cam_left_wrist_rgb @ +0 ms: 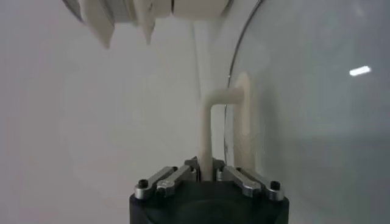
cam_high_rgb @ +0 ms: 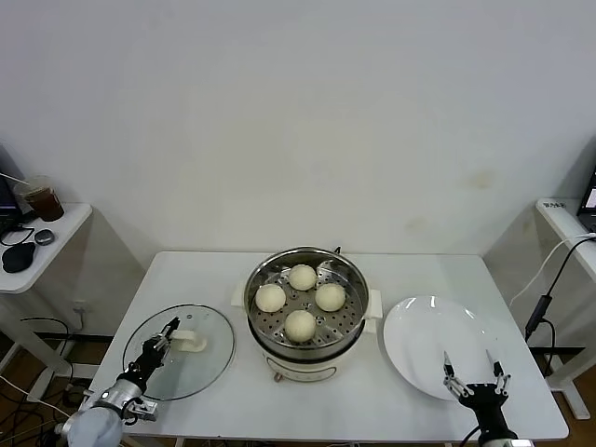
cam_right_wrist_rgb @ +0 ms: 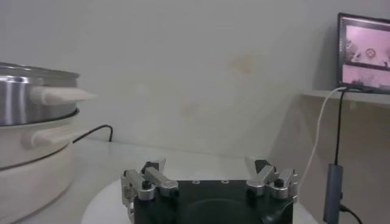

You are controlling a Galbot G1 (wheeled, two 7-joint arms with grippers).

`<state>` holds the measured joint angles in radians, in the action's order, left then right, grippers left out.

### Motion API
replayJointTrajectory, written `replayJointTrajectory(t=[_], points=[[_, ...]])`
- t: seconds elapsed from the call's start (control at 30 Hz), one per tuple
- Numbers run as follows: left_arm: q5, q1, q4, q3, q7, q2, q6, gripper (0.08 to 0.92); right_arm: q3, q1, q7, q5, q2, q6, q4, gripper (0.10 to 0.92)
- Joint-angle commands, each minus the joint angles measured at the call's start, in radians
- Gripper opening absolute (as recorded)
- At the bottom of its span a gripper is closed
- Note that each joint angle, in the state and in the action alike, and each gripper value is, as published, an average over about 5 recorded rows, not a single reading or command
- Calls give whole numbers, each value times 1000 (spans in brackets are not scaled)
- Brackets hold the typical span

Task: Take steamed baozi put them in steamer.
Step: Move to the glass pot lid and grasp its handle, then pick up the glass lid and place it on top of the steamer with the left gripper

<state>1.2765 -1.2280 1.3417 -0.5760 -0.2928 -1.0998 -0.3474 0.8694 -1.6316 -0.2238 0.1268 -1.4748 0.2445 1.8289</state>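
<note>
The steamer (cam_high_rgb: 357,279) stands mid-table, a shiny steel pot on a cream-white base, open at the top. Four steamed baozi lie on its perforated tray: far (cam_high_rgb: 302,277), left (cam_high_rgb: 270,297), right (cam_high_rgb: 330,296), near (cam_high_rgb: 300,325). The steamer's side also shows in the right wrist view (cam_right_wrist_rgb: 30,97). My left gripper (cam_high_rgb: 170,328) is at the glass lid (cam_high_rgb: 200,368), shut on its white handle (cam_left_wrist_rgb: 207,134). My right gripper (cam_high_rgb: 467,357) is open and empty over the white plate (cam_high_rgb: 419,340); it also shows in the right wrist view (cam_right_wrist_rgb: 207,167).
The lid lies flat on the table left of the steamer, the plate to its right. A side table at the left holds a cup of dark drink (cam_high_rgb: 42,197) and a mouse (cam_high_rgb: 19,256). A shelf with a cable (cam_high_rgb: 559,270) stands at the right.
</note>
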Motion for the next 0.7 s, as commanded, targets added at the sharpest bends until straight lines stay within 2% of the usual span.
replayJointTrajectory(t=[0.03,0.17,0.33,0.43,0.53,0.7], points=[[-152,-150,254,-8,2,53,153,170,-13,-6,-1,1,6,8,-5,823],[-255,-276,453,-34,35,118,320,170,-26,-26,-3,-12,15,10,22,823],[-379,-322,658,-107,207,185,491,170,-48,-33,-8,-26,24,10,32,823],[-445,-288,750,-128,298,224,577,170,-64,-36,-10,-31,28,11,32,823],[-508,-229,826,-79,355,267,660,170,-77,-34,-11,-35,28,11,30,823],[-537,-37,854,198,387,300,817,170,-84,-17,-7,-65,17,23,10,823]])
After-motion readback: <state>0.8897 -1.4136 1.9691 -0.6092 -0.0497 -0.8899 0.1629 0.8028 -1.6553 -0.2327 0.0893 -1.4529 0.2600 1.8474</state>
